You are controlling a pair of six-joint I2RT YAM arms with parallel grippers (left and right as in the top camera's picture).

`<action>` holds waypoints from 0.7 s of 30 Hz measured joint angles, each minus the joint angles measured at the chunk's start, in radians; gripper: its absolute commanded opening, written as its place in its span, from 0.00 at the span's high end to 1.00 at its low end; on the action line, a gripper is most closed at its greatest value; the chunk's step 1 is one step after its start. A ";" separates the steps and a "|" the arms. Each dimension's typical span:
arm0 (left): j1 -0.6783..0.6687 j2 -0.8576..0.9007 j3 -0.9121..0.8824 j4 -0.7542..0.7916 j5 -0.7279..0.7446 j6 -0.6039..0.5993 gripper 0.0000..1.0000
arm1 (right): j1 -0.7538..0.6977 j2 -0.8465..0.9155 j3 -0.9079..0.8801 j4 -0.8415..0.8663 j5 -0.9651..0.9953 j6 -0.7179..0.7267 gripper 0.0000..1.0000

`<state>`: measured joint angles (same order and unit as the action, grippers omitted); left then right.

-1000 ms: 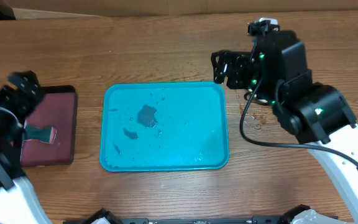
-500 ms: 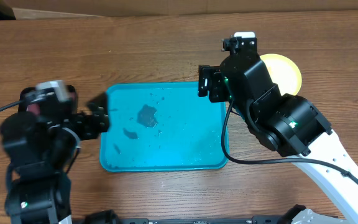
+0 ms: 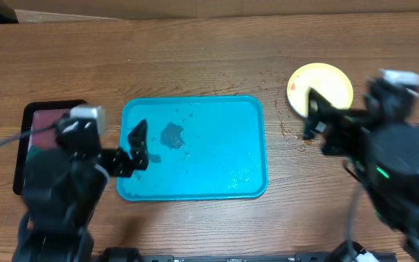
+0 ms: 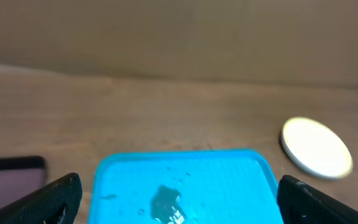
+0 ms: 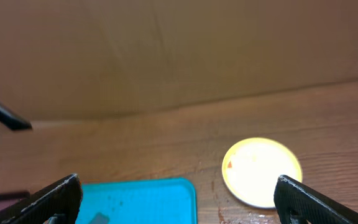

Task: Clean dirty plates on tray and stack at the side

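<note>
The turquoise tray (image 3: 224,156) lies mid-table with no plate on it, only a dark wet smear (image 3: 172,135) and droplets. It also shows in the left wrist view (image 4: 229,186) and the right wrist view (image 5: 148,196). One yellow-green plate (image 3: 324,84) lies on the table right of the tray, with a small orange mark near its left rim (image 5: 261,171); it looks pale in the left wrist view (image 4: 316,148). The white and light blue plates are not visible. My left gripper (image 3: 135,148) is open and empty over the tray's left edge. My right gripper (image 3: 315,120) is open and empty just in front of the plate.
A dark maroon tray with a black rim (image 3: 38,116) lies left of the turquoise tray, partly under my left arm. Dark specks and smears mark the wood (image 3: 293,138) between the tray and the plate. A cardboard wall stands behind the table.
My right arm has drawn back to the front right, off the tray's far right corner, uncovering the plate. My left arm has moved from the maroon tray to the turquoise tray's left edge.
</note>
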<state>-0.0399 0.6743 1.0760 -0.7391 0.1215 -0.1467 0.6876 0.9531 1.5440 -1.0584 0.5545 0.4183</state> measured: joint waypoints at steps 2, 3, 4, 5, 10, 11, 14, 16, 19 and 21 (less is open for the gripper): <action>0.000 -0.066 0.001 0.000 -0.046 -0.005 0.00 | 0.000 -0.045 -0.025 0.011 0.007 0.000 0.00; 0.000 -0.099 0.003 0.000 -0.069 -0.009 0.00 | 0.000 -0.065 -0.048 0.021 0.011 0.000 0.00; 0.000 -0.130 0.006 -0.001 -0.091 -0.012 0.00 | 0.000 -0.083 -0.078 0.036 0.013 0.001 0.00; 0.000 -0.162 0.011 -0.002 -0.114 -0.015 0.00 | 0.000 -0.092 -0.103 0.053 0.015 0.000 0.00; 0.000 -0.225 0.029 -0.050 -0.183 -0.023 0.00 | 0.000 -0.071 -0.253 0.205 0.059 0.000 0.00; 0.000 -0.225 0.029 -0.064 -0.189 -0.026 0.00 | 0.000 -0.058 -0.268 0.227 0.069 0.000 0.00; 0.000 -0.221 0.028 -0.078 -0.202 -0.030 0.00 | 0.000 -0.007 -0.291 0.278 0.114 0.000 0.00; 0.000 -0.221 0.028 -0.078 -0.209 -0.031 0.00 | 0.000 0.024 -0.291 0.300 0.143 0.000 0.00; 0.000 -0.221 0.028 -0.078 -0.210 -0.031 0.00 | 0.000 0.042 -0.291 0.308 0.166 0.000 0.00; 0.000 -0.221 0.028 -0.078 -0.213 -0.031 0.00 | 0.000 0.045 -0.291 0.309 0.174 0.000 0.00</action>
<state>-0.0399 0.4534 1.1042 -0.8169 -0.0914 -0.1772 0.6876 0.9977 1.2533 -0.7494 0.7284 0.4179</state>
